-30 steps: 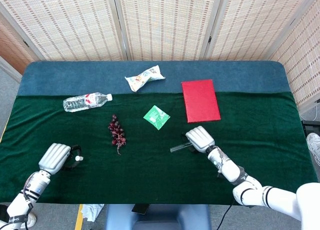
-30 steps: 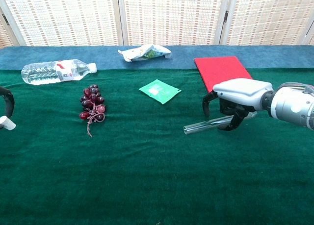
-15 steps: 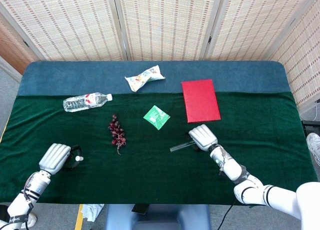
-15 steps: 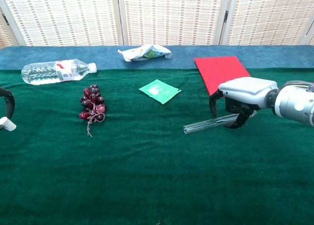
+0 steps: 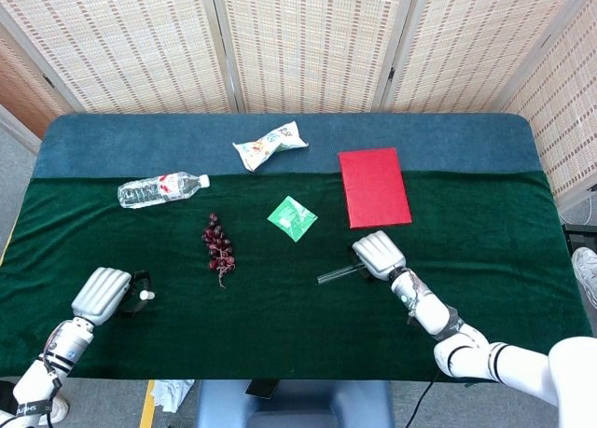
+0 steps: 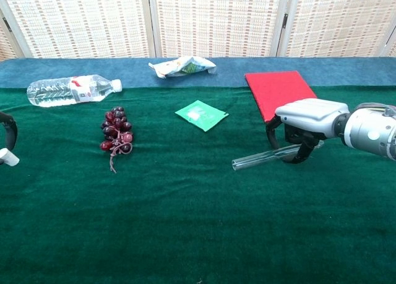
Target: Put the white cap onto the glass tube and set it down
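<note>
The glass tube (image 6: 260, 157) (image 5: 334, 275) lies on the green cloth, slanting up to the right. My right hand (image 6: 309, 114) (image 5: 377, 254) arches over the tube's right part, thumb on the near-left side and fingers curled down on the other side, with a gap left around the tube; the tube still rests on the cloth. At the far left my left hand (image 5: 101, 291) pinches the small white cap (image 5: 147, 296) (image 6: 7, 157) at its dark fingertips (image 6: 11, 128), low over the cloth.
A red book (image 5: 373, 186) lies just behind the right hand. A green packet (image 5: 292, 216), a grape bunch (image 5: 218, 244), a water bottle (image 5: 160, 188) and a snack bag (image 5: 270, 144) lie mid-table and further back. Folding screens stand behind.
The right hand has shifted a little to the right along the tube, which stayed where it lay. The left hand and cap have not moved.
</note>
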Controlling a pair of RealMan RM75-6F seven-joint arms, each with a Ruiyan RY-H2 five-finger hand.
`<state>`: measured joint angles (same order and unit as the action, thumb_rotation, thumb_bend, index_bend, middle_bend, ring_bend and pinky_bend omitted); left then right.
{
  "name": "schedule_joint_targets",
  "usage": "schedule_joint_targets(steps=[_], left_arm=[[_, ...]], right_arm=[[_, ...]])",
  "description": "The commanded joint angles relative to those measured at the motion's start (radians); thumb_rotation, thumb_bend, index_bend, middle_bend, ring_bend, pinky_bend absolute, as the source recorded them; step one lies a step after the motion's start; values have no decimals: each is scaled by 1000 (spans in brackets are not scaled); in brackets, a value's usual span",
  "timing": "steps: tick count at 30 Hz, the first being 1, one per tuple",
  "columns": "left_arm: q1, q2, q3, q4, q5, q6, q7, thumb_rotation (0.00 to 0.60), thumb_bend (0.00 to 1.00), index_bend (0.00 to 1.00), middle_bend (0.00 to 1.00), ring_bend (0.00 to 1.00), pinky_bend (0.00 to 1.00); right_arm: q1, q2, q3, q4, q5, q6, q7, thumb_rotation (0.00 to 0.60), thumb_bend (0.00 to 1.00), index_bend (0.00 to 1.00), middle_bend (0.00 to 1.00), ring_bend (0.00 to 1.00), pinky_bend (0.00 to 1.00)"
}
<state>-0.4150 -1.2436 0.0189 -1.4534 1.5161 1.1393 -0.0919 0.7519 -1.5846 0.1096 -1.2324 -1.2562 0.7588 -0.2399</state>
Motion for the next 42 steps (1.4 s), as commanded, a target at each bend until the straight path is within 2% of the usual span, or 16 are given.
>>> schedule_joint_targets(steps=[1,7,13,19,25,33,42], left_arm=[[1,-1,0,2,1,2,-2,600,432,639,1000,944,934],[2,6,-12,-3,6,23,-21,600,431,639,1000,944,934],[-1,29,-42,-42,-6,43,-89,600,435,641,1000,943,934],[-10,54,-75,-95,-5,69,-150,600,443,641,1000,943,934],[-24,56,-110,-161,-13,87,-150,600,446,641,1000,941,934],[-50,29,-144,-226,-11,97,-144,600,450,641,1000,940,934],[-79,4,-159,-255,-1,86,-126,600,450,641,1000,940,934]], right_arm=[[1,3,1,-4,2,1,2,600,441,601,997,1000,1000],[-10,20,13,-40,-14,38,55,600,565,698,1000,1000,1000],[-34,38,31,-103,-55,90,208,600,691,784,1000,1000,1000],[-50,23,47,-134,-97,136,383,600,707,810,1000,1000,1000],[-49,-37,66,-125,-95,159,463,600,736,841,1000,1000,1000],[-39,-121,85,-114,-82,170,509,600,748,852,1000,1000,1000],[-24,-161,110,-125,-70,177,515,600,750,852,1000,1000,1000]])
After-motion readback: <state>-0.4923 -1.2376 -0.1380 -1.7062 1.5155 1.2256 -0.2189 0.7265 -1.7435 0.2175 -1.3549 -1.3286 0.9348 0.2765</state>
